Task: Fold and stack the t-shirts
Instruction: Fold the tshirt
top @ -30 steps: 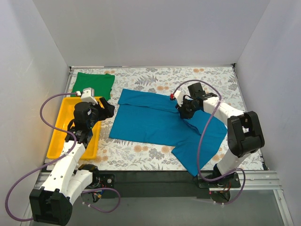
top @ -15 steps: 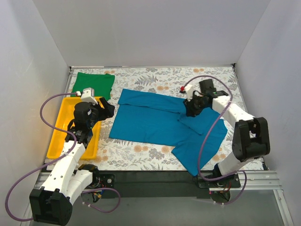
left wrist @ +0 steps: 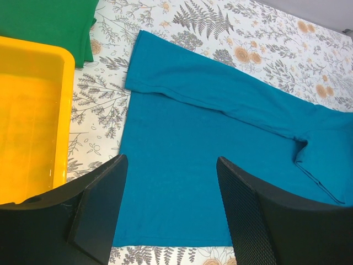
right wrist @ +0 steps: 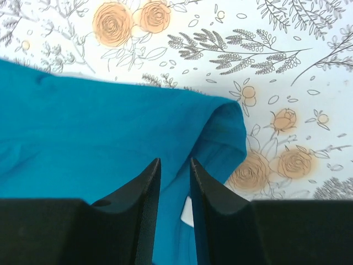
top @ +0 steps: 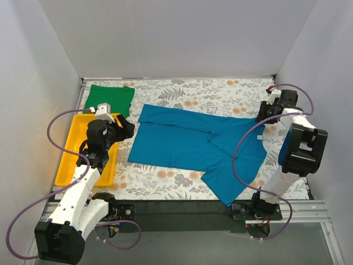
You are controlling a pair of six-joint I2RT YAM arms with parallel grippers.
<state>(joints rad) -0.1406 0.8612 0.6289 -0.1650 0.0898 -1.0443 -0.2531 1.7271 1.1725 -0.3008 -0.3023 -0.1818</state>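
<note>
The teal-blue t-shirt lies spread across the middle of the table, with one part reaching the near right. My right gripper is at the shirt's far right corner, part open over its cloth. In the right wrist view the fingers are apart over teal cloth and a white tag shows. My left gripper is open and empty above the shirt's left edge, as the left wrist view shows. The green t-shirt lies folded at the back left.
A yellow tray stands along the left side under my left arm; its rim shows in the left wrist view. White walls close in the left, back and right. The floral table cover is bare behind the teal shirt.
My right gripper has moved from the shirt's middle out to the right side. The left arm has not moved.
</note>
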